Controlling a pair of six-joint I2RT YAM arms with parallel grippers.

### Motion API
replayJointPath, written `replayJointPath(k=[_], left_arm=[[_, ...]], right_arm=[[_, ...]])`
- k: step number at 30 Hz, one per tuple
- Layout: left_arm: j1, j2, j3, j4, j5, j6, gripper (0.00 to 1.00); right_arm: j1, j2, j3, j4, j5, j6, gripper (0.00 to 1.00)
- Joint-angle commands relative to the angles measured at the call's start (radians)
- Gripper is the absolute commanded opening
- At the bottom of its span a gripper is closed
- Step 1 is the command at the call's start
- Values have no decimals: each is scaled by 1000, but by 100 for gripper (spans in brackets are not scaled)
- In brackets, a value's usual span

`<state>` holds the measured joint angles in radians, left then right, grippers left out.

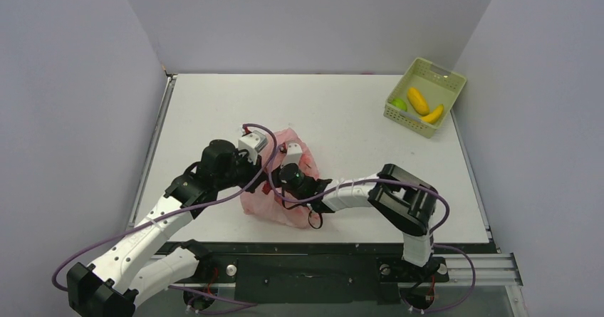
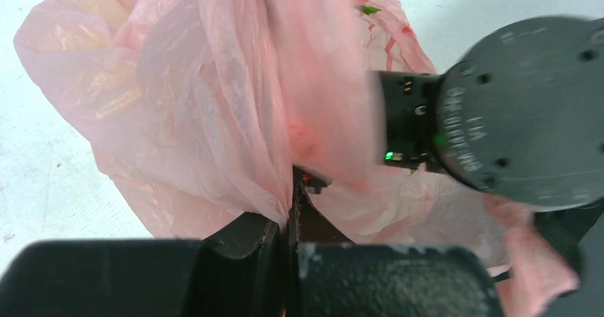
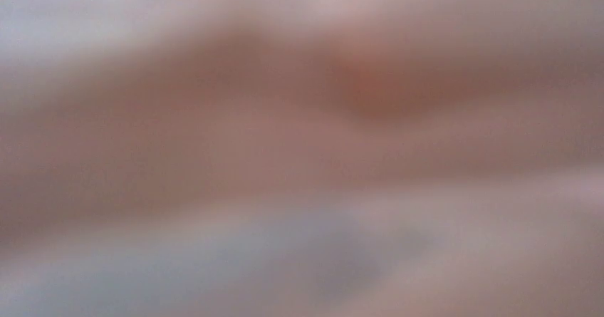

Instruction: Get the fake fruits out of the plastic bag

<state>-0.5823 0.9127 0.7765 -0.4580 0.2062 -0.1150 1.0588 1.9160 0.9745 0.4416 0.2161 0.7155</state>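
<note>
The table [image 1: 342, 110] carries two items, well apart. A pale green slotted basket [image 1: 425, 96] stands at the far right corner, at about 2 o'clock from the plastic bag [image 1: 258, 204]. The basket holds three fake fruits: a green round fruit [image 1: 399, 105] at its 9 o'clock end, a yellow-orange oval fruit [image 1: 418, 100] in the middle, and a banana [image 1: 433, 115] just beside it at 4 o'clock.

The bag lies crumpled on the table towards the near edge, between the two arms. The left gripper [image 2: 292, 221] comes in from 9 o'clock with its fingers pressed together, pinching a gathered fold of the pink film. The right gripper [image 1: 285, 174] enters from 3 o'clock and is buried in the folds. Its wrist housing [image 2: 520, 110] blocks the 3 o'clock side of the left wrist view. The right wrist view shows only a pink blur, so it cannot be told whether those fingers are spread or closed. The bag's contents cannot be identified.
</note>
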Motion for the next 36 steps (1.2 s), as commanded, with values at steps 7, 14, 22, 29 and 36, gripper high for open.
replayJointPath(k=[7, 14, 22, 29, 36], left_arm=[[-14, 0, 20, 22, 5, 26, 0], [-14, -2, 21, 17, -10, 26, 0], [-16, -3, 20, 13, -29, 23, 0], [-15, -2, 23, 8, -39, 22, 0], [-19, -2, 24, 8, -44, 20, 0]], right_arm=[[11, -315, -117, -14, 95, -49, 0], [33, -441, -228, -41, 153, -47, 0], [54, -571, -293, -75, 182, -32, 0], [62, -762, -299, -185, 248, -65, 0], [62, -1041, -353, -284, 365, -79, 0]])
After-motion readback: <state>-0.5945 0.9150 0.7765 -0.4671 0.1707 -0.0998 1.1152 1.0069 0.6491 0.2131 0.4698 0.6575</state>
